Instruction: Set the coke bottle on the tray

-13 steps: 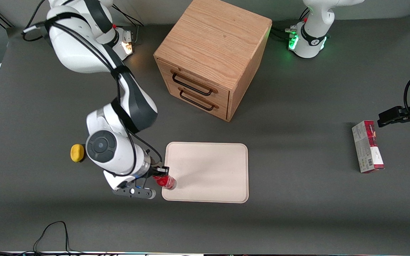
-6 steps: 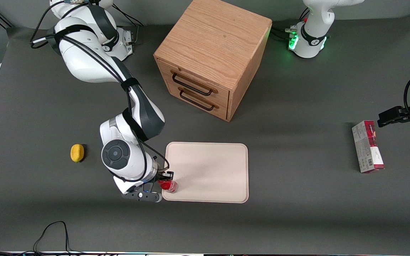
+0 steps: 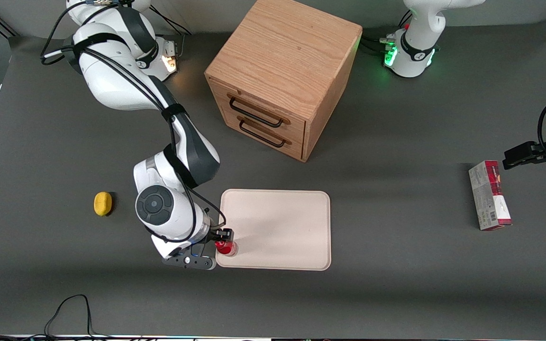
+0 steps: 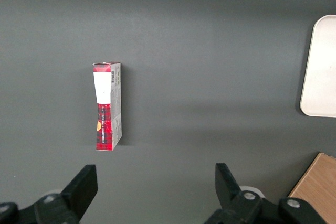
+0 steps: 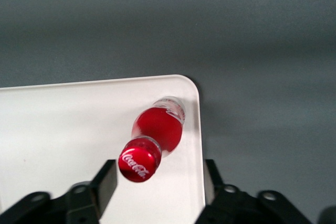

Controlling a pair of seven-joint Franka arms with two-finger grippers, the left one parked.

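The coke bottle (image 3: 226, 247), small and red with a red cap, stands upright on the cream tray (image 3: 277, 227), in the tray's corner nearest the front camera at the working arm's end. My right gripper (image 3: 222, 241) hangs over that corner. In the right wrist view the bottle (image 5: 152, 140) rises between the two fingers (image 5: 107, 182) with a gap on each side of its cap. The gripper (image 5: 157, 176) is open and touches nothing. The bottle's clear base sits just inside the tray (image 5: 63, 129) rim.
A wooden two-drawer cabinet (image 3: 277, 71) stands farther from the front camera than the tray. A yellow lemon-like object (image 3: 103, 203) lies beside the working arm. A red-and-grey carton (image 3: 489, 195) lies toward the parked arm's end, and the left wrist view shows this carton (image 4: 107, 106) too.
The arm let go of the bottle, and the bottle now stands upright on the tray corner. The arm has barely moved in the last half second.
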